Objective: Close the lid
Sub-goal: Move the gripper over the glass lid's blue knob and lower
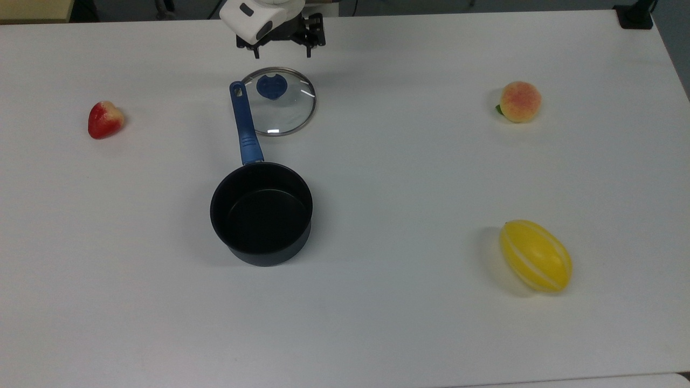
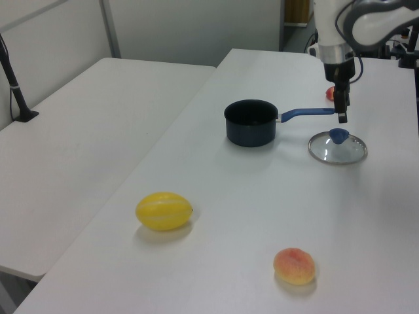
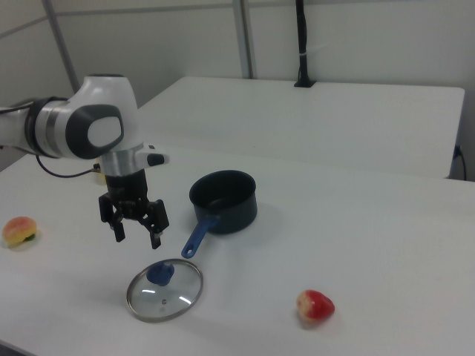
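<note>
Strawberry (image 2: pixel 330 93): you see it partly hidden behind the gripper (image 2: pixel 342 118) in the left view, plainly in the right and top views; lid (image 1: pixel 278 101) lettering probably too small to read.

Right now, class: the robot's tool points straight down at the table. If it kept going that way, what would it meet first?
Probably the lid, near its blue knob. The open tool hangs above and slightly to the right view's left of the knob, so it might meet the glass beside the knob instead; depth is hard to judge.

On my white desk (image 1: pixel 409 323) sit a black saucepan (image 1: pixel 262 213), a strawberry (image 1: pixel 105 119), a peach (image 1: pixel 519 101) and a yellow melon (image 1: pixel 536 255), well apart.
</note>
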Tool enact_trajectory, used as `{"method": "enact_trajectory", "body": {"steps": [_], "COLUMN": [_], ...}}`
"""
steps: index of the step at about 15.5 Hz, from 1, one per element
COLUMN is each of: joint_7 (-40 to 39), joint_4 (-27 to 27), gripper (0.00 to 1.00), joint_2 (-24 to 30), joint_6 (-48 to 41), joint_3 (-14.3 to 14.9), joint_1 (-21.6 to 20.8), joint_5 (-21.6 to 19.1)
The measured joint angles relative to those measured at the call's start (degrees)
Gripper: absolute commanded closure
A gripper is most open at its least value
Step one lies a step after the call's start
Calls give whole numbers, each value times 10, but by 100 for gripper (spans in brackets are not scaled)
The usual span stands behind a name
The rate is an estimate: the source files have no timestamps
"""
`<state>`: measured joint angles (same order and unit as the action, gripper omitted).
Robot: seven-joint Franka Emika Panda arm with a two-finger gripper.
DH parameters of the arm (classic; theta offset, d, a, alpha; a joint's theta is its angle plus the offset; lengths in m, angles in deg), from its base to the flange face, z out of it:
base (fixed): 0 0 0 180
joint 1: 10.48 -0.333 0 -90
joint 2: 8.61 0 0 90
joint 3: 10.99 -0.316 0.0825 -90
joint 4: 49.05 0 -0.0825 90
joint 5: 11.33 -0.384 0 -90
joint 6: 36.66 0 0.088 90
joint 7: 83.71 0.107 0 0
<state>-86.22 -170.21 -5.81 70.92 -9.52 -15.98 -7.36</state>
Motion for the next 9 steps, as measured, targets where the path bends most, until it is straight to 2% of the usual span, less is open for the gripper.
{"method": "enact_trajectory", "body": {"steps": [5,9], "joint_7": [17,36], "joint_4": [-60,-105], "gripper": [0,0], "joint_2": [27,30], "joint_6": [80,145], "joint_3": [0,0], "joint_1": [1,2], "joint_5": [17,49]}}
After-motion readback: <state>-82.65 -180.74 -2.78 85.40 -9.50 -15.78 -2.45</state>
